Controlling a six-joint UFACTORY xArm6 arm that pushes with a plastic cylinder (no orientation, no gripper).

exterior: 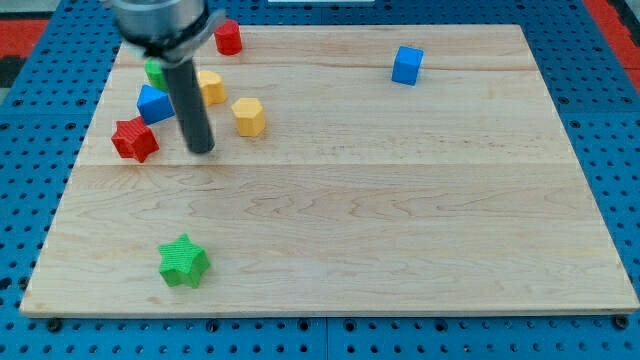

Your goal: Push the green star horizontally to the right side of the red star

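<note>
The green star (183,261) lies near the view's bottom left of the wooden board (400,200). The red star (134,139) lies at the left, well above it. My tip (202,149) rests on the board just right of the red star, with a gap between them, and far above the green star. The rod rises from the tip toward the view's top left.
A blue block (153,103) sits above the red star, a green block (155,71) behind the rod, a yellow block (211,87) and a yellow hexagon (249,116) right of the rod. A red block (228,37) is at the top, a blue cube (406,65) at top right.
</note>
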